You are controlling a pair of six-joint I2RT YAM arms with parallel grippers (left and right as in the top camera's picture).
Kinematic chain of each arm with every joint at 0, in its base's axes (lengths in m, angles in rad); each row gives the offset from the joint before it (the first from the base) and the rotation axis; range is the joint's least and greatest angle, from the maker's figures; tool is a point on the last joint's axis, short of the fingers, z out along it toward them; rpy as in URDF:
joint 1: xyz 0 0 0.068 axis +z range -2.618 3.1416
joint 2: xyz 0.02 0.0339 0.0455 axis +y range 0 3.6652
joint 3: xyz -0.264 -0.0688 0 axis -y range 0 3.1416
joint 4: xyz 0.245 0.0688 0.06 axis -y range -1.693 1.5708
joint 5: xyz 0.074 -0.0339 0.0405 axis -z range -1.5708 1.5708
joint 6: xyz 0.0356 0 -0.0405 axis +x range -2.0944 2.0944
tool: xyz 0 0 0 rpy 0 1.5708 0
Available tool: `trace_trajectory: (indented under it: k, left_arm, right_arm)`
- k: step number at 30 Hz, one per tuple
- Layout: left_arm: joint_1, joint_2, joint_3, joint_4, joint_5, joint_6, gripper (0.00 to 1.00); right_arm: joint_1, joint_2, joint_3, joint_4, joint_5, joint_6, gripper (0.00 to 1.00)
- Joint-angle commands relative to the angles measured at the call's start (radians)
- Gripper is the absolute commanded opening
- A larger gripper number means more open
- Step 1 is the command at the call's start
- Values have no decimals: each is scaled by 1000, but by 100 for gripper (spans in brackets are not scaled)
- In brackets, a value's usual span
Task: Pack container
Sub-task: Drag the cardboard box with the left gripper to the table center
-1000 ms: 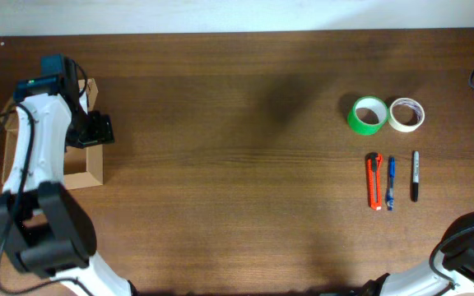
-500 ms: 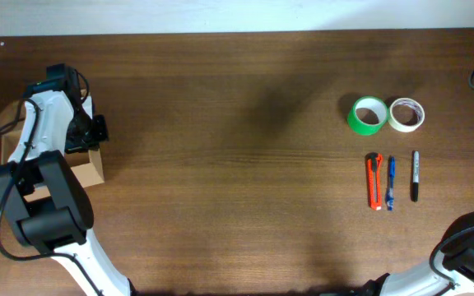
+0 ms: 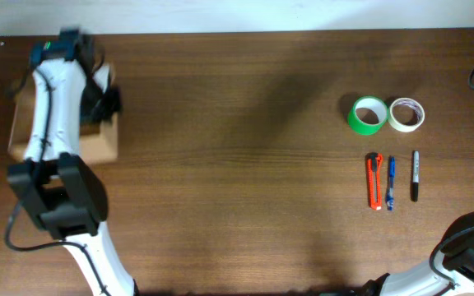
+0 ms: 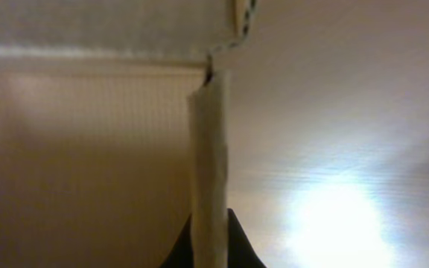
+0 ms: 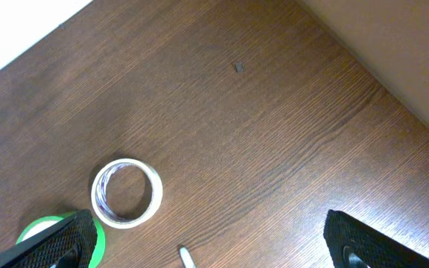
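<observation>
- At the far left of the table (image 3: 237, 164), your left gripper (image 3: 105, 100) is freshly closed: the jaws stood wide a second ago and are now pinched almost together.
- In the left wrist view, a thin container wall (image 4: 208, 164) runs upright between the two dark fingers, so the grip is on cardboard, not on air.
- The container (image 3: 97, 146) sits under that arm near the table's left edge, and it has shifted slightly right and toward the far edge since the earlier pictures. You seem to be dragging or repositioning it.
- Your right gripper (image 5: 207, 227) hangs fully spread with nothing in it, above the right side of the table.
- The green tape roll (image 3: 369, 115), white tape roll (image 3: 406, 114), orange cutter (image 3: 374, 181), blue pen (image 3: 390, 182) and black marker (image 3: 415, 175) all lie well apart from the container, so no packing is done yet.
- Judged from this, you are only getting the box placed within reach, and loading it comes next.
</observation>
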Motion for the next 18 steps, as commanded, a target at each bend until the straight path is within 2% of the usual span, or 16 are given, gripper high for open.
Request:
trace_trajectory:
  k: [1,7,14,18]
  left_arm:
    - [-138,-16,247,-8,13,-97,1]
    - [-357,-16,462,-23,17,-214,2]
    - [-612,-1,472,-22,16,-278,1]
    - [-721,30,472,-14,-28,-360,2]
  right_arm:
    - [-5,4,26,-11,-7,6,99]
    - [-5,4,26,-38,-7,7,99]
    - [-5,4,26,-83,-7,6,99]
    - [-4,4,26,-109,-7,7,99]
